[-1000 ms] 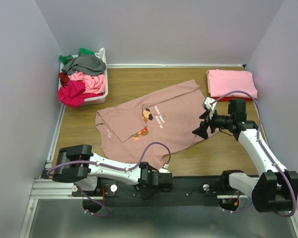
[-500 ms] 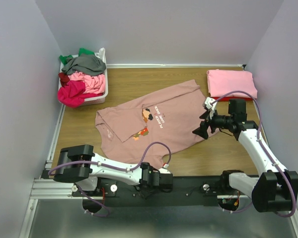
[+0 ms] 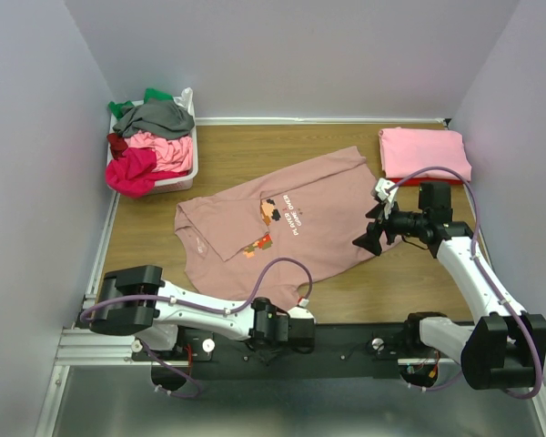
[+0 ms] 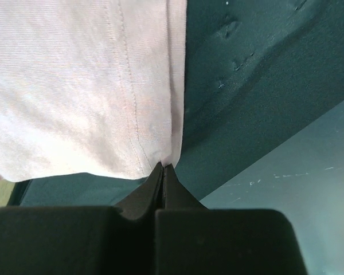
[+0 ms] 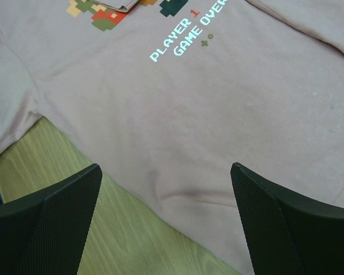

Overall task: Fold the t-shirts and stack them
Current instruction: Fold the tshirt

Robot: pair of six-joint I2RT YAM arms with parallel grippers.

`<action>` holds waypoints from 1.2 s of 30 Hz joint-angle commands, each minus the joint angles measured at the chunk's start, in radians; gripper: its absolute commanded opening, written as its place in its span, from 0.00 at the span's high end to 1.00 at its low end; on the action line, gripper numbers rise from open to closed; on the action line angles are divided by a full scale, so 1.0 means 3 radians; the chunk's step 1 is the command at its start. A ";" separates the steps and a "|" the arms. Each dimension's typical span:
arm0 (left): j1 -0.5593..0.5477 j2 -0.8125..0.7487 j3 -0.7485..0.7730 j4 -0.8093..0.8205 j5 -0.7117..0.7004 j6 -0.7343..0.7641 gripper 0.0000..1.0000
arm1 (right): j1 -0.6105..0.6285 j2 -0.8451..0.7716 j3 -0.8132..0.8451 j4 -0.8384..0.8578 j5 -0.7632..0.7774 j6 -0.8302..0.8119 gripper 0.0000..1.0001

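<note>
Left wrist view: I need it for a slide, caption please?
Left gripper shut on the hem of the dusty-pink t-shirt.

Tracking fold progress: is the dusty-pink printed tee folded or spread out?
Mostly spread. The dusty-pink tee lies flat on the table, print up, only one flap turned over beside it.

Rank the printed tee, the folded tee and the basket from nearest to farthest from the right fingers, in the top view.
From the right fingers:
1. Printed tee: right beneath them, mid-table.
2. Folded tee: back right corner, just beyond them.
3. Basket: back left corner, across the table.
</note>
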 commanded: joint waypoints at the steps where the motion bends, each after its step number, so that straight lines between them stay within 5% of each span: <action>1: 0.0005 -0.0107 0.0091 -0.0041 -0.0254 -0.0076 1.00 | -0.0035 -0.0005 -0.0020 -0.0028 -0.0017 0.0007 0.00; 36: 0.0931 -0.0910 0.0229 -0.0057 -0.0479 0.0266 1.00 | -0.0040 0.0035 -0.0015 -0.0058 0.0039 -0.0029 0.00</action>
